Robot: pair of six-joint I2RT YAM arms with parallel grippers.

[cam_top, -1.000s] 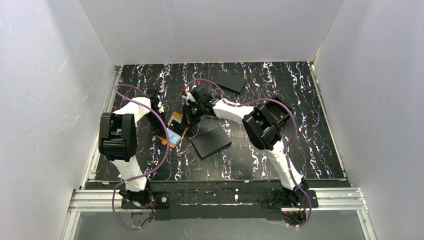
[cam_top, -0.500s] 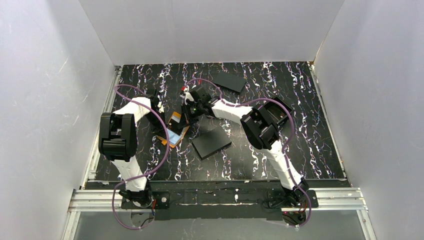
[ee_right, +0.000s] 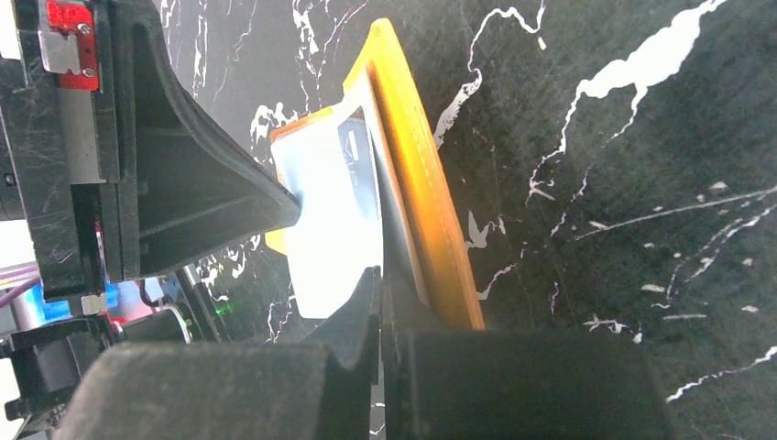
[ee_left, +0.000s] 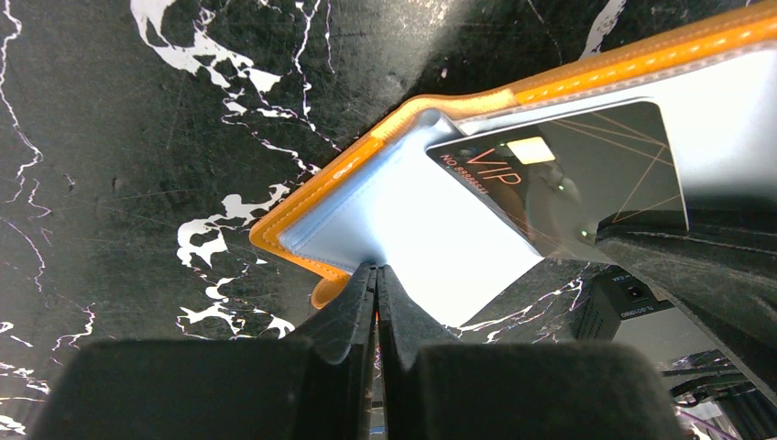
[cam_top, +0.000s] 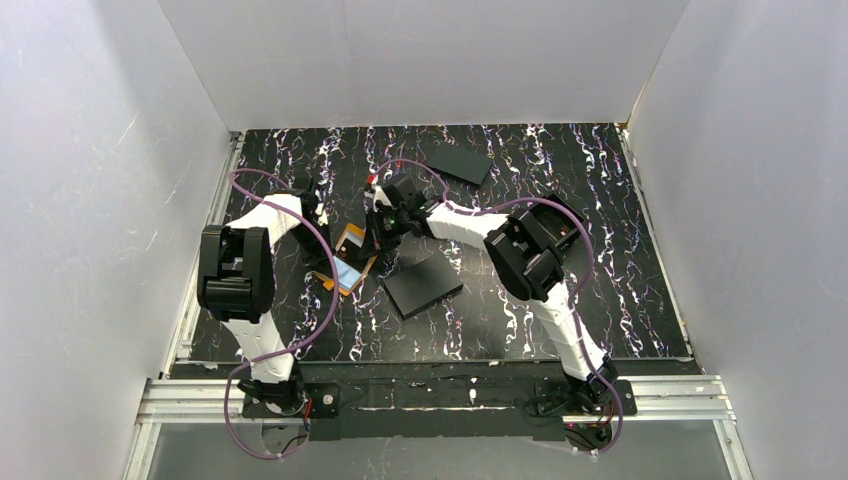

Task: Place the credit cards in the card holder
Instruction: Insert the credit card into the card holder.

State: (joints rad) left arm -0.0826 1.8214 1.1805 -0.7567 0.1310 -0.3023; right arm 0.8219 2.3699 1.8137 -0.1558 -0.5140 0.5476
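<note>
The orange card holder (cam_top: 349,262) lies open left of centre, its pale blue-grey inside up. In the left wrist view my left gripper (ee_left: 377,270) is shut on the near edge of the card holder's (ee_left: 403,215) pale flap. A dark credit card (ee_left: 586,174) marked VIP lies partly tucked into its pocket. In the right wrist view my right gripper (ee_right: 380,275) is shut on this card (ee_right: 363,158), seen edge-on against the card holder's (ee_right: 417,174) orange cover. In the top view the left gripper (cam_top: 328,262) and right gripper (cam_top: 379,232) flank the holder.
A larger flat black rectangle (cam_top: 422,283) lies just right of the holder, under the right forearm. Another one (cam_top: 461,161) lies at the back. The black marbled table (cam_top: 600,230) is boxed in by white walls on three sides.
The right arm's elbow and wrist have shifted slightly. The card holder and the left arm stay where they were.
</note>
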